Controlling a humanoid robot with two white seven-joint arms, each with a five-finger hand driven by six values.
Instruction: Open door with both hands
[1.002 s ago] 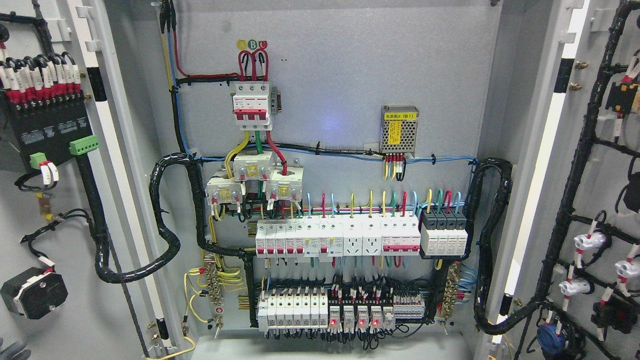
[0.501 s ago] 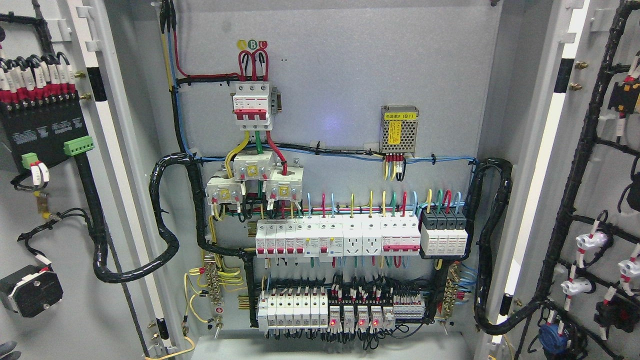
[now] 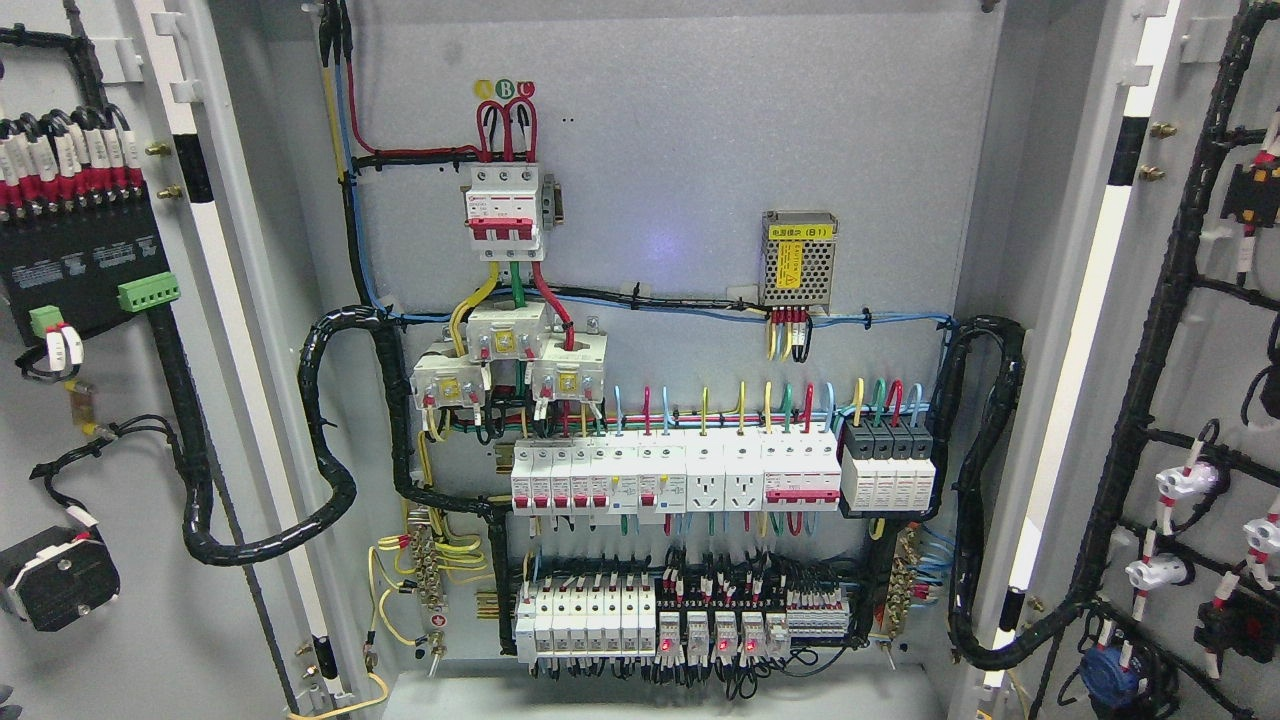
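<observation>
Only a sliver of left hand at the bottom corner, open or closed impossible to tell. Just above it, left door swung wide; far across, right door likewise open, cabinet between.

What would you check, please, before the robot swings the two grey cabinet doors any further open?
1. Left grey door swung open, inner face showing: ok.
2. Right grey door swung open, inner face showing: ok.
3. Black corrugated cable loom from the left door to the cabinet has slack: ok, it hangs in a loop.
4. Black cable loom on the right side hangs slack: ok.
5. Grip of each hand on a door: cannot tell, neither hand clearly shows.
6. Space outside the doors: cannot tell, out of frame.
</observation>
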